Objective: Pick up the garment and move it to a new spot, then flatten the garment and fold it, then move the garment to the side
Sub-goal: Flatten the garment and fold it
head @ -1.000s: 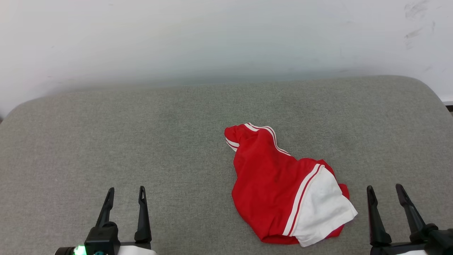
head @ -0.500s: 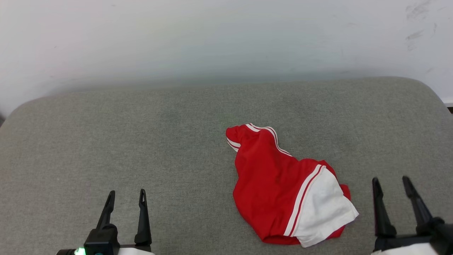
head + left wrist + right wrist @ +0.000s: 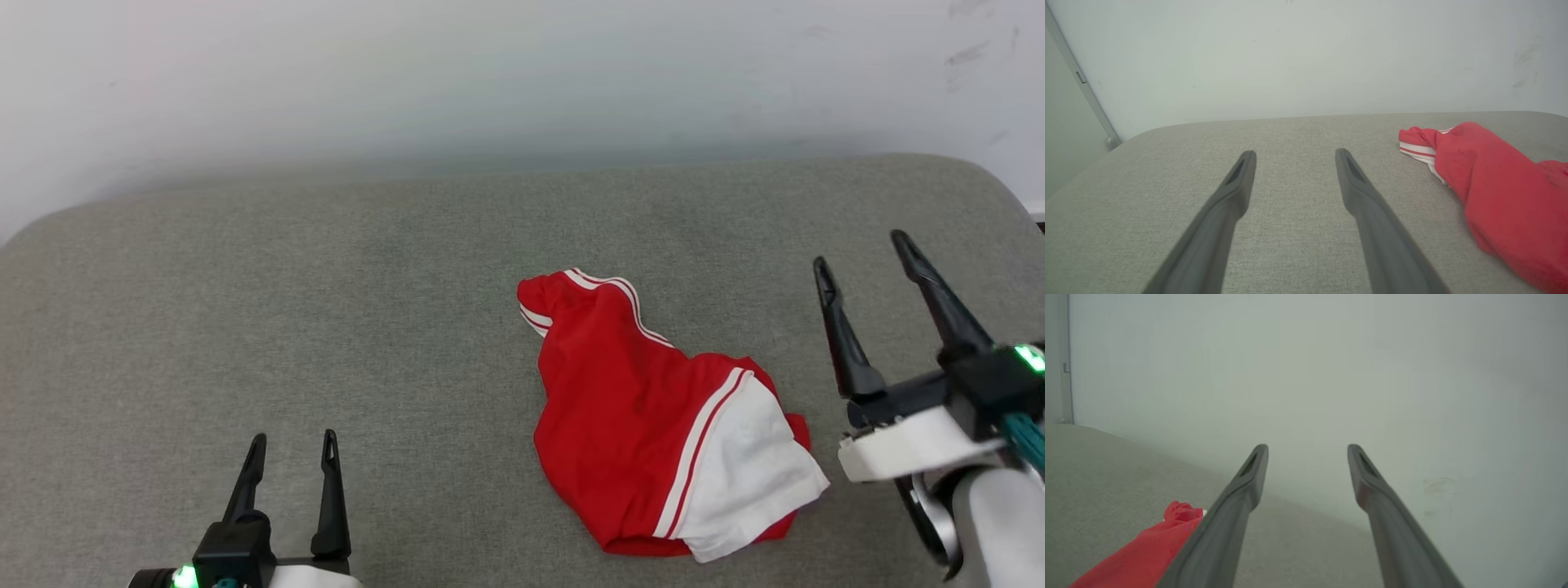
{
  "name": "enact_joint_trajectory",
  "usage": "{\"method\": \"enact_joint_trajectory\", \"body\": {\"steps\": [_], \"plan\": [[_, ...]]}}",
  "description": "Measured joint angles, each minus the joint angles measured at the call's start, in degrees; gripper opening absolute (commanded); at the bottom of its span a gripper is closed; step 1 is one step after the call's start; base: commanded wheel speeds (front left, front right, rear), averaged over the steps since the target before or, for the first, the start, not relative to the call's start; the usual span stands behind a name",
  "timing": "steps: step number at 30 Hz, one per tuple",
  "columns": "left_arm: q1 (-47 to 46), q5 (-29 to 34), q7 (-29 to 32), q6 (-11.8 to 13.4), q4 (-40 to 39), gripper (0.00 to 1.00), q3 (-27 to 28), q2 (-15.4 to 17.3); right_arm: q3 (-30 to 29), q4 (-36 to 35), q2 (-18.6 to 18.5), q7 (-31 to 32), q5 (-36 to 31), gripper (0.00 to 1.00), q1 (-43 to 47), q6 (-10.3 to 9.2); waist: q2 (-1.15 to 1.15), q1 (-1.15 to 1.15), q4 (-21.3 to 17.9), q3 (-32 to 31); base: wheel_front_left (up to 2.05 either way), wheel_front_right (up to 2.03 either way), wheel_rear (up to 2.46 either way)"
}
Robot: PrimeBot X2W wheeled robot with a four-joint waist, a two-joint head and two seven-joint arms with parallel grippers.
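The garment [image 3: 645, 425] lies crumpled on the grey padded surface [image 3: 326, 310], right of centre: red cloth with a white sleeve and white-red striped trim. In the left wrist view the garment [image 3: 1498, 192] sits off to the right; in the right wrist view the garment [image 3: 1147, 551] peeks out at the lower left. My right gripper [image 3: 861, 249] hovers open to the right of the garment, raised, with nothing between its fingers. My left gripper [image 3: 292, 441] hovers open and empty near the front edge at the lower left, well apart from the cloth.
A pale wall [image 3: 490, 82] rises straight behind the padded surface. The surface has rounded far corners, and its right edge [image 3: 1008, 196] runs close to my right gripper. Bare grey fabric stretches across the left half.
My right arm has risen and moved forward, so its gripper now stands beside the garment's right. The left gripper and the garment have stayed put; the view shifted slightly.
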Motion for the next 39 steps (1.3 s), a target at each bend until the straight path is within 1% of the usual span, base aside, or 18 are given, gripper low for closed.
{"method": "enact_joint_trajectory", "body": {"steps": [3,5,9,11,13,14,15,18,21,23,26,29,31,32,33,37,39], "plan": [[-0.23,-0.01,0.00,-0.01,-0.07,1.00,0.24,-0.07,6.11,3.28,-6.31,7.58,4.22,1.00,-4.10,0.00,0.00,0.00,-0.35,0.61,0.00,0.00,0.00],[-0.52,0.00,0.00,-0.08,-0.12,1.00,0.35,-0.10,11.43,3.85,-11.32,15.15,8.11,1.00,-6.76,0.00,0.00,0.00,-0.53,1.14,0.00,0.00,0.00],[-1.49,0.04,0.00,-0.43,-0.15,1.00,0.38,-0.14,21.89,2.83,-20.90,31.59,19.76,1.00,-10.84,0.00,0.00,0.00,-0.84,2.59,0.00,0.00,0.00],[-2.34,0.18,0.00,-0.48,-0.27,1.00,0.30,-0.14,25.97,2.16,-25.53,39.00,25.36,1.00,-12.63,0.00,0.00,0.00,-0.86,3.44,0.00,0.00,0.00],[-3.18,0.24,0.00,-0.51,-0.36,1.00,0.14,-0.18,30.65,2.12,-30.04,46.20,29.08,1.00,-14.20,0.00,0.00,0.00,-0.82,4.34,0.00,0.00,0.00],[-3.53,0.35,0.00,-0.53,-0.34,1.00,0.05,-0.15,32.47,2.36,-31.62,49.11,31.99,1.00,-14.50,0.00,0.00,0.00,-0.74,4.83,0.00,0.00,0.00],[-3.93,0.36,0.00,-0.62,-0.35,1.00,-0.03,-0.18,33.56,2.77,-32.45,51.03,34.73,1.00,-14.77,-0.01,0.00,0.00,-0.63,5.33,0.00,0.00,0.00],[-5.30,0.36,0.00,-0.97,-0.35,1.00,-0.36,-0.21,37.72,3.90,-34.12,54.84,38.99,1.00,-16.68,0.00,0.00,0.00,-0.14,6.98,0.00,0.00,0.00],[-6.31,0.35,0.00,-0.99,-0.34,1.00,-0.53,-0.20,40.73,6.80,-33.62,55.42,41.08,1.00,-18.01,0.00,0.00,0.00,0.42,8.81,0.00,0.00,0.00],[-7.20,0.32,0.00,-1.01,-0.34,1.00,-0.83,-0.21,42.33,9.28,-32.51,54.94,41.61,1.00,-19.03,-0.01,0.00,0.00,0.83,10.08,0.00,0.00,0.00],[-8.15,0.13,0.00,-1.08,-0.23,1.00,-1.15,-0.20,43.89,13.51,-29.84,52.76,42.53,1.00,-19.93,-0.01,0.00,0.00,1.46,11.92,0.00,0.00,0.00],[-8.93,-0.02,0.00,-1.04,0.02,1.00,-1.32,-0.22,45.46,16.88,-28.59,51.00,43.45,1.00,-21.06,0.01,0.00,0.00,2.03,13.33,0.00,0.00,0.00],[-8.94,-0.20,0.00,-0.97,0.35,1.00,-1.34,-0.21,46.92,17.79,-28.69,49.35,43.80,1.00,-21.73,0.01,0.00,-0.01,2.23,13.73,0.00,0.00,0.00],[-8.94,-0.40,0.00,-0.91,0.45,1.00,-1.33,-0.21,47.63,17.86,-28.92,48.02,43.81,0.18,-21.87,0.01,0.00,-0.01,2.20,13.68,0.00,0.00,0.00],[-8.93,-0.47,0.00,-0.89,0.58,1.00,-1.32,-0.21,48.04,17.89,-29.24,46.32,43.91,0.00,-21.91,0.01,0.00,-0.01,2.13,13.49,0.00,0.00,0.00],[-8.72,-0.69,0.00,-0.77,1.07,1.00,-1.57,-0.22,47.73,16.57,-30.80,41.07,45.66,0.00,-22.62,0.03,0.00,0.00,1.83,12.37,0.00,0.00,0.00],[-8.70,-0.89,0.00,-0.76,1.04,1.00,-1.63,-0.21,45.69,15.47,-32.64,39.65,47.01,0.00,-23.97,0.02,0.00,0.00,1.86,11.83,0.00,0.00,0.00]]}}
